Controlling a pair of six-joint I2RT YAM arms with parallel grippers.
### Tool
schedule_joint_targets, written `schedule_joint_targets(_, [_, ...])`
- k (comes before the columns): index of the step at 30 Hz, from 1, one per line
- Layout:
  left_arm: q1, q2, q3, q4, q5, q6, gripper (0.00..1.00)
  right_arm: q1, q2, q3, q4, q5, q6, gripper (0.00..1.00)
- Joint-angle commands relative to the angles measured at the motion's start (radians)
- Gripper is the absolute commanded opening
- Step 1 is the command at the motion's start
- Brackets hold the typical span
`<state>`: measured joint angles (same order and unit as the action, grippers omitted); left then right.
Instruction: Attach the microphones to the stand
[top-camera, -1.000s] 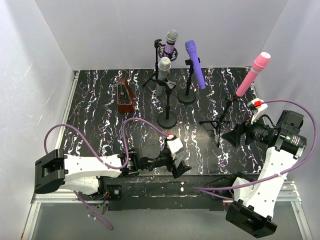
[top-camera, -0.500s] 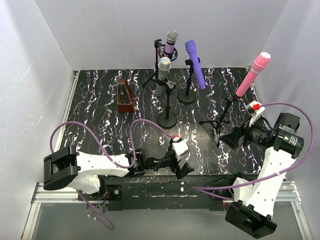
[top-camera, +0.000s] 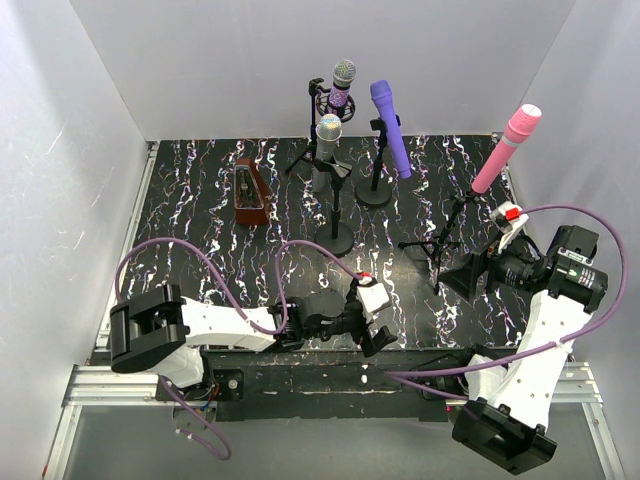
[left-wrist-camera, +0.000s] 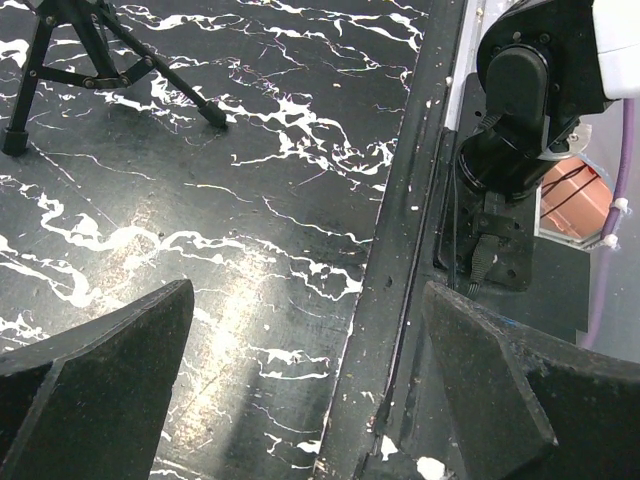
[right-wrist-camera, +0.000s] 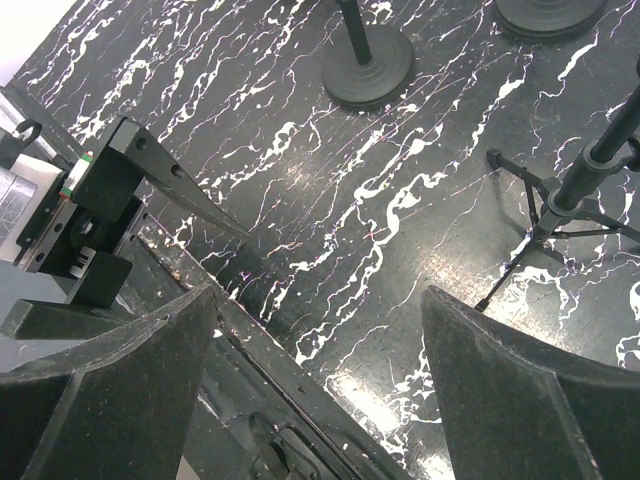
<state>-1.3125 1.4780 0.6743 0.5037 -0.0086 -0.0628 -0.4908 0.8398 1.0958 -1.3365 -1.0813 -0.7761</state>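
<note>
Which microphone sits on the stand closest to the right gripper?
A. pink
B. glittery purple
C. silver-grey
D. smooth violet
A: the pink microphone tops the tripod stand, whose legs spread on the table right beside the right gripper.

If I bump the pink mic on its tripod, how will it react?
Probably tippy: the pink mic leans well off-centre on top of the tall, thin tripod. The spindly legs look light, so they may slide on the glossy table rather than hold.
</note>
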Motion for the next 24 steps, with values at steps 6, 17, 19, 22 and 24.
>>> schedule_joint_targets(6, [0.004, 0.042, 0.053, 0.058, 0.009, 0.027, 0.98, -0.003, 0.010, -0.014, -0.006, -0.049, -0.034, 0.89])
schedule_joint_targets(17, [0.035, 0.088, 0.074, 0.111, 0.062, 0.003, 0.98, -0.003, 0.019, -0.024, 0.005, -0.054, -0.034, 0.89])
schedule_joint_targets(19, [0.047, 0.096, 0.080, 0.121, 0.073, -0.003, 0.98, -0.003, 0.019, -0.025, 0.007, -0.054, -0.032, 0.89])
schedule_joint_targets(22, [0.064, 0.107, 0.094, 0.122, 0.091, -0.014, 0.98, -0.003, 0.024, -0.025, 0.013, -0.055, -0.034, 0.89])
schedule_joint_targets(24, [0.079, 0.117, 0.105, 0.119, 0.104, -0.023, 0.98, -0.003, 0.028, -0.025, 0.017, -0.054, -0.032, 0.89])
